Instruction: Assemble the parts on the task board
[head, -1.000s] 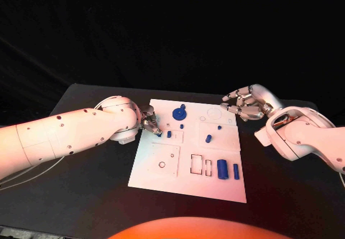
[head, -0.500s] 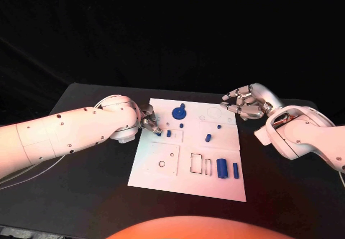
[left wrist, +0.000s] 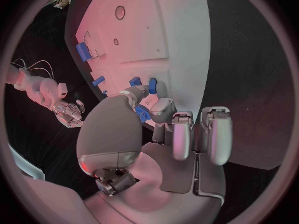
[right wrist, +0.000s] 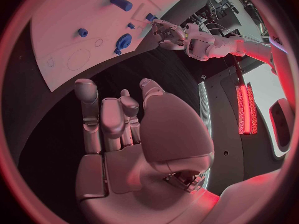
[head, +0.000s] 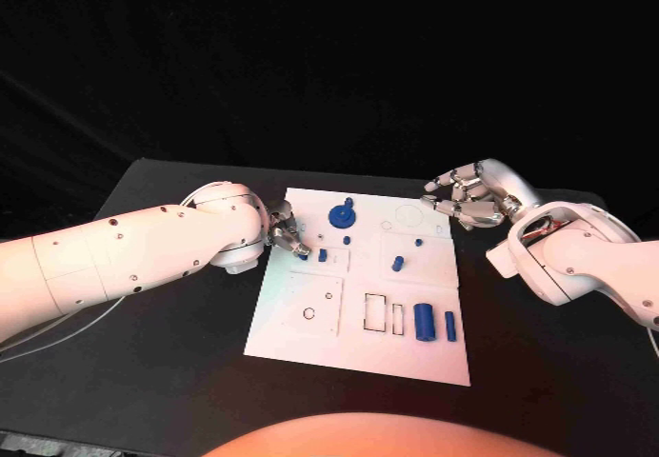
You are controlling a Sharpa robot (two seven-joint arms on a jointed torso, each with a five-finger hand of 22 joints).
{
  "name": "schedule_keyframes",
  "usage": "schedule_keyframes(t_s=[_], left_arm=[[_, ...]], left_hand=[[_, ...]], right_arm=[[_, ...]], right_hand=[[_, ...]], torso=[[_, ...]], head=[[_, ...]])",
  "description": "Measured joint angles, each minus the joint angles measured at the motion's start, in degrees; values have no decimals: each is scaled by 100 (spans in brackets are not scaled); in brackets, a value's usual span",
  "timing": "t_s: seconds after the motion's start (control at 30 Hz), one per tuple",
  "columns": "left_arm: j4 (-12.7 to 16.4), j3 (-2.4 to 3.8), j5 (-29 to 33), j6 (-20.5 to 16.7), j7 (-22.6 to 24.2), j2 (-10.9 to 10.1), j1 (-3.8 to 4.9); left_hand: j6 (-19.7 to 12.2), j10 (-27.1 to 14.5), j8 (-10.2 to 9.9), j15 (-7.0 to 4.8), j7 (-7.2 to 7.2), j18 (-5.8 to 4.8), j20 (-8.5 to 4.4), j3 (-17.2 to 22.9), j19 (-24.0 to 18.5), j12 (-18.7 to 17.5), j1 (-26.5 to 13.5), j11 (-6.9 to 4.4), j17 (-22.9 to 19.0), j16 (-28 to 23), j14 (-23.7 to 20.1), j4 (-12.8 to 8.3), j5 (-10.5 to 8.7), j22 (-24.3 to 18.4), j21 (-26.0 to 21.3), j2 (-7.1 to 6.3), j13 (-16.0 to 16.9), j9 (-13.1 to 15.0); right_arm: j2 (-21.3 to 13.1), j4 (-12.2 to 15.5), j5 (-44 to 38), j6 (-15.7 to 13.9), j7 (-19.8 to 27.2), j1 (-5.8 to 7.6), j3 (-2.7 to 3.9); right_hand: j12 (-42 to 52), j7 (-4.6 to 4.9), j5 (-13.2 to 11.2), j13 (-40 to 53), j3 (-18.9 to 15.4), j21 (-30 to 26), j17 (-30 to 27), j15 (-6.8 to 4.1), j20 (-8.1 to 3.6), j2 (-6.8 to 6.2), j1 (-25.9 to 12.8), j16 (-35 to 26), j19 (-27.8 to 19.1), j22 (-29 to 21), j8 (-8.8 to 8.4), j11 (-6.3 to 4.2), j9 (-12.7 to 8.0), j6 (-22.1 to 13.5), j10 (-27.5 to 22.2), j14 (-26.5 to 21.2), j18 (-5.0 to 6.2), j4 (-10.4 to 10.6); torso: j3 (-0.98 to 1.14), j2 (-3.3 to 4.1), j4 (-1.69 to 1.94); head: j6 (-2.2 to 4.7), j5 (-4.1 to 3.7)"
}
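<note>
Both arms are smooth white shells, the left arm (head: 124, 252) dotted with small dark screw holes and trailing thin pale cables. Each ends in a silver hand: the left hand (head: 288, 235) and the right hand (head: 465, 202), built of jointed metal segments.

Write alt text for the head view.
The left hand pinches a small blue part at the left edge of the white task board on a black table. The right hand hovers empty past the board's far right corner.
</note>
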Motion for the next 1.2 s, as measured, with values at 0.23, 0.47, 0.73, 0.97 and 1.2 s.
schedule_keyframes(t_s=[0.23, 0.47, 0.73, 0.97, 1.2], left_arm=[[-4, -8, 17, 0, -40, 8, -9], [-16, -12, 25, -1, -80, 9, -13], [-17, -11, 30, -12, -107, 10, -13], [-18, -11, 34, -17, -117, 12, -13], [-19, -11, 41, -21, -120, 14, -13]], left_hand=[[31, 0, 2, 0, 10, 0, 0, -198, 0, 27, 32, 0, 0, 0, 0, 103, 0, 2, 0, 31, 21, -33], [52, 0, -43, 0, 31, 0, 0, -671, 0, 69, 63, 0, 0, 0, 0, 304, 0, 4, 0, 61, 43, -81], [82, -1, -45, 0, 41, 0, 0, -1082, 0, 70, 93, 0, 4, 0, 0, 499, 0, 4, 0, 151, 62, -124], [102, -1, -71, 0, 60, 0, 0, -1413, 0, 115, 25, 1, 4, 0, 0, 550, 0, 3, 22, 219, 90, -149], [103, -1, -71, 0, 60, 0, 0, -1517, 0, 133, 47, 1, 4, 0, 0, 553, 0, 3, 22, 241, 100, -154]], right_arm=[[1, 0, 0, 0, 0, 0, 0], [2, 1, 0, -1, 1, 0, 0], [-1, 5, -1, -1, 3, -1, 0], [-3, 6, -1, -2, 3, -1, 0], [-4, 7, -2, -2, 3, -1, 0]], right_hand=[[0, 0, 0, 0, 0, 0, -1, 0, 0, 0, 0, 0, 0, 0, 0, 1, 0, 0, 1, 0, 0, 0], [0, 0, 0, 1, 0, 0, -1, 0, 0, 0, 0, 0, 0, -1, 0, 9, 0, 0, 9, 0, -1, 0], [0, -2, 24, 1, 0, 0, -8, 0, 0, 0, 0, 0, 0, -6, 0, -11, 0, -2, -11, 0, 0, 0], [0, 11, 24, 1, 0, 0, -8, 0, 0, 0, 0, 0, 0, -6, 0, -11, 0, 11, -10, 0, 0, 0], [0, 11, 24, 1, 0, 0, -8, 0, 0, 0, 0, 0, 0, -6, 0, -10, 0, 11, -10, 0, 0, 0]], torso=[[1, -2, -1], [1, -2, -1], [1, 1, -1], [1, 1, 0], [1, 0, 0]], head=[[-5, 1], [-9, 1], [-12, 1], [-20, 1], [-24, 1]])
